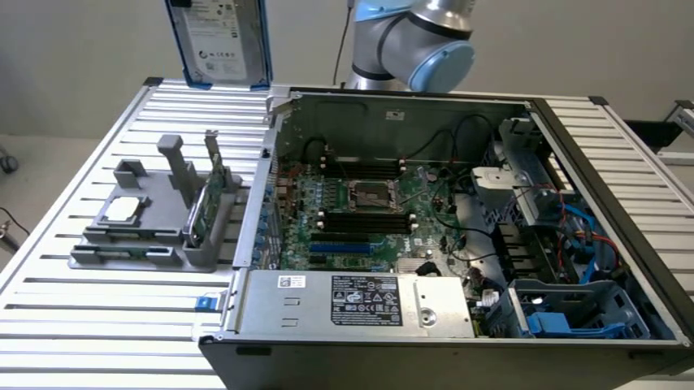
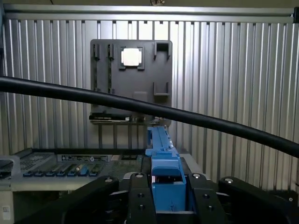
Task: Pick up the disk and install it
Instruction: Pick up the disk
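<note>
blue-framed disk is held high beside the open computer case, the gripper jaws clenched on its carrier edge; pick-up looks done, installing not yet.

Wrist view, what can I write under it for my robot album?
The gripper holds the disk by its blue frame, facing the grey holder and its silver chip.

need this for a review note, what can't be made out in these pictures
Disk: exterior view, top cut off by the picture's edge; label too small to read.
Grey holder: wrist view, a black cable crosses it.
Disk's face: wrist view, edge-on in the gripper.
</note>
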Motion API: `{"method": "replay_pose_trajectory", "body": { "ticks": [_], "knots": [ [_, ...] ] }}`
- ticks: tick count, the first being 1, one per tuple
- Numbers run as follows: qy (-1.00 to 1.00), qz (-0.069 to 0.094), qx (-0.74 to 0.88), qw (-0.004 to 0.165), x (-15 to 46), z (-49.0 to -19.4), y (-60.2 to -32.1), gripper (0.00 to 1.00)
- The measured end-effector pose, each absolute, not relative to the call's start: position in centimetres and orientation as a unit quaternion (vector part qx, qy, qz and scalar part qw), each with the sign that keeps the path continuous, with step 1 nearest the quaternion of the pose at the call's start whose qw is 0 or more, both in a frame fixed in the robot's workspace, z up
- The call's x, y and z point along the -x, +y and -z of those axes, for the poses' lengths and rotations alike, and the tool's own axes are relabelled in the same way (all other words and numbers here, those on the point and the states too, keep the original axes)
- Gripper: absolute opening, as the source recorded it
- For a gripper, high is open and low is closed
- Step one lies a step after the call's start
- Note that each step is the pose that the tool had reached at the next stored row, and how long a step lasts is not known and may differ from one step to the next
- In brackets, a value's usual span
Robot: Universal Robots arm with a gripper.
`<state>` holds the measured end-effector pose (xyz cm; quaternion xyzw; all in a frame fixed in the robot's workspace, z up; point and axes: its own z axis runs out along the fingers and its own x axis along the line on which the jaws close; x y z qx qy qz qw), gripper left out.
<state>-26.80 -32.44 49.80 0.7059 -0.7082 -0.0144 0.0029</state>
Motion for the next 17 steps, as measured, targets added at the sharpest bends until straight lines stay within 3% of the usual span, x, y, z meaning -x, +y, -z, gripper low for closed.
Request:
{"method": "replay_pose_trajectory", "body": {
  "ticks": [17],
  "knots": [
    [-0.708, 0.016, -0.706, 0.001, 19.0, -50.1, -34.9, 0.33]
  ]
}}
